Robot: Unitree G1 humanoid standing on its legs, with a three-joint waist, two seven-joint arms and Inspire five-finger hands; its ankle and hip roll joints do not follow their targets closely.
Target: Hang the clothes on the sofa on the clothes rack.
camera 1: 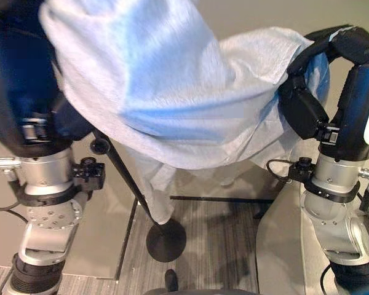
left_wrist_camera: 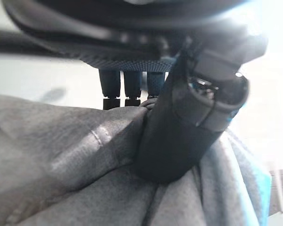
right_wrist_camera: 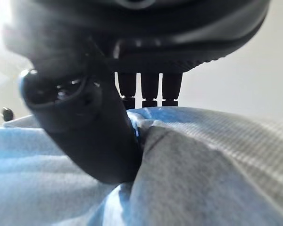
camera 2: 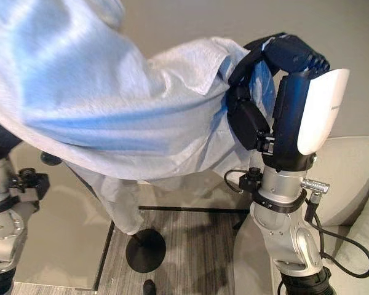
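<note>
Left eye view: the pale blue-white garment (camera 1: 172, 92) fills the upper half of the frame, stretched between both arms. The right hand (camera 1: 332, 55) at upper right curls over its edge. Below centre, the clothes rack (camera 1: 132, 184) shows as a thin black pole slanting down to a round base on the floor.

Right eye view: same scene; the right hand sits at upper centre-right with the cloth bunched under its fingers. A pale sofa (camera 2: 350, 178) fills the lower right corner.

Left wrist view: the left hand (left_wrist_camera: 179, 136) has its thumb pressed into the cloth against the fingers, pinching a fold.

Right wrist view: the right hand's thumb likewise clamps a fold against the fingers (right_wrist_camera: 151, 89).

Risk: the garment hangs low over the pole; I'd judge a trailing end could snag on it, or the light stand tip if the cloth drags sideways. Both pinches look shallow, so a tug might pull a fold free.
</note>
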